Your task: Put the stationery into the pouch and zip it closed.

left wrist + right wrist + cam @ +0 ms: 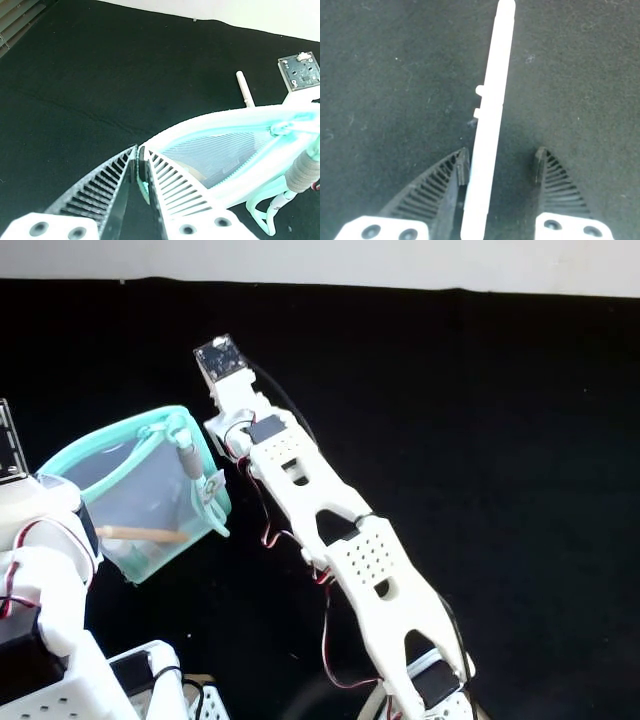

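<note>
**High view.** The pouch [140, 490] hangs above the black worktop [480, 390] at the near left, with its mouth open towards the right arm [330, 530]. It is made of mesh and soft fabric, so it is probably light and will sag wherever it is unsupported. A wooden stick [140, 533] lies low inside it. The right arm extends diagonally from the near right to a point just past the pouch's right edge. Room for lifting and swinging lies to the right and far side, where the dark worktop runs to its pale far edge.

**Left wrist view.** The left tool [139, 159] is clamped on the teal rim [210, 122] at one end of the mouth, which keeps the opening spread. A white pen [245, 89] lies on the worktop just beyond the far rim. The rim is soft and should deflect if struck, but it could also fold shut.

**Right wrist view.** The right tool [501, 162] stands open astride the pen [490, 115]. One finger is at the barrel and the other is apart from it. The pen looks rigid, smooth and light, so it is likely to roll or slip.
- Take hold at mid-barrel, near the small nub, to limit pivoting.
- Lift high enough for the pen's lower end to pass over the rim.
</note>
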Controlling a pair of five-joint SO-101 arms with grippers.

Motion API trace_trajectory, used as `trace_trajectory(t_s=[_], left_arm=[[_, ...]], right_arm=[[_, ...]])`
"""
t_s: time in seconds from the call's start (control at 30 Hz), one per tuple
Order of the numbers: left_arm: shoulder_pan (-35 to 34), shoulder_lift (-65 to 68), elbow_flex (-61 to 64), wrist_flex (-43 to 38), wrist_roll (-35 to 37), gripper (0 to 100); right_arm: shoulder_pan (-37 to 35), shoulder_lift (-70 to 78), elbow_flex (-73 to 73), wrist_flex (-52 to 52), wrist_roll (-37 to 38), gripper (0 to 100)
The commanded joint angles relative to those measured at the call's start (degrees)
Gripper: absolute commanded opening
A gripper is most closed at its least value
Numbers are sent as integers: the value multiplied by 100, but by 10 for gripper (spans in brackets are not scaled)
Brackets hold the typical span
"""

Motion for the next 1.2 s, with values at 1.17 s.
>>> trace_trajectory(t_s=[1.17], left_arm=[[-31,48,127,44,-18,6]], right_arm=[[541,-40,-4040,5895,-18,7]])
